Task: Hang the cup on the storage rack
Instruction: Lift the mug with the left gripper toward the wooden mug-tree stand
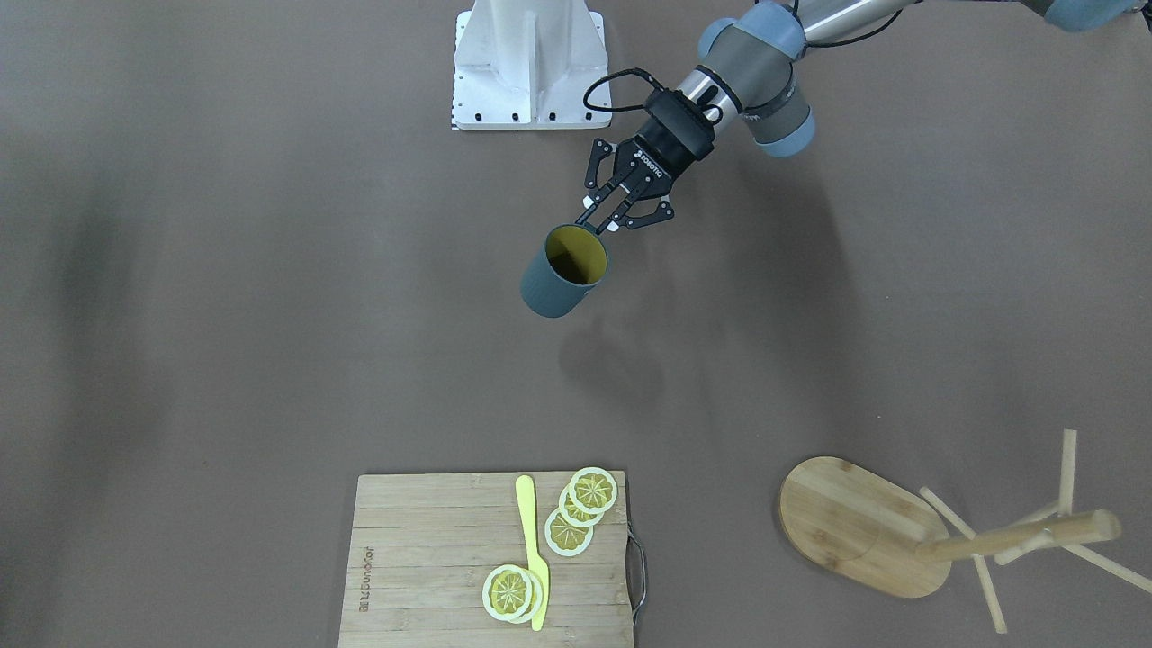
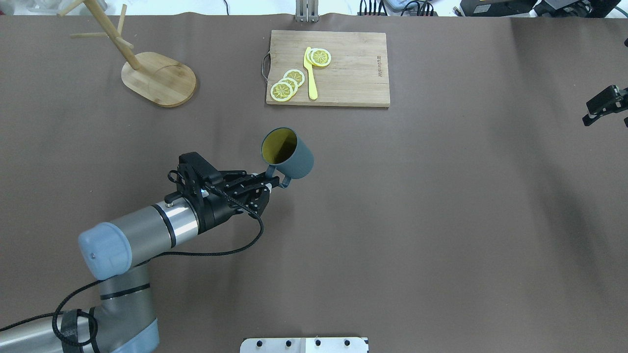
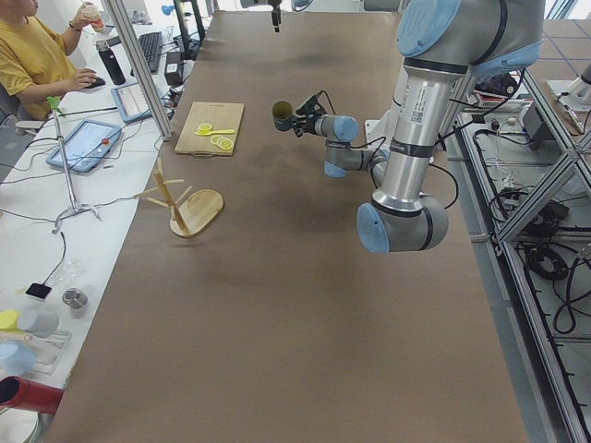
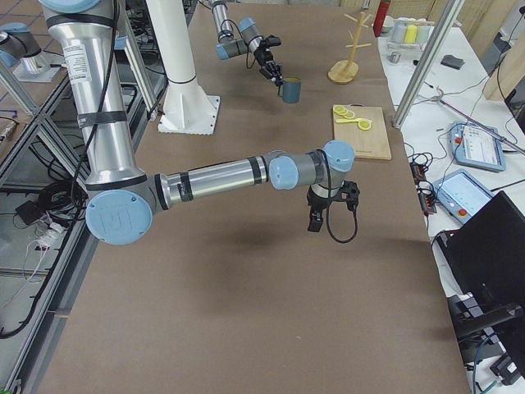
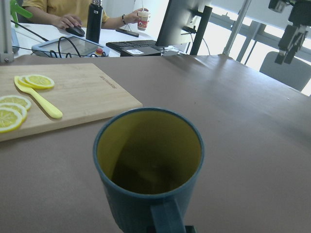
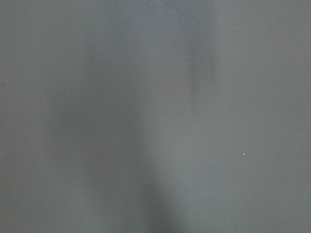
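Cup (image 2: 287, 154) held by its handle

On the robot's side of the cutting board (image 2: 338, 68), the left gripper (image 2: 274, 184) pinches the handle, likely to carry the mug tilted. Right gripper (image 2: 604, 105), well right of the board: I cannot tell its claw. Storage rack (image 2: 159, 78) stands left of the board.

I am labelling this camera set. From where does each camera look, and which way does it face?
Front-facing: across the table, facing the robot's base; left gripper holds the cup.
Overhead: behind the robot, looking forward; left arm shows.
Exterior left: table's left end; left arm near.
Exterior right: opposite end; right arm near.
Left wrist: behind the cup, facing the cutting board.
Right wrist: only blurred grey.
Shared: all four exterior views show cup and storage rack.
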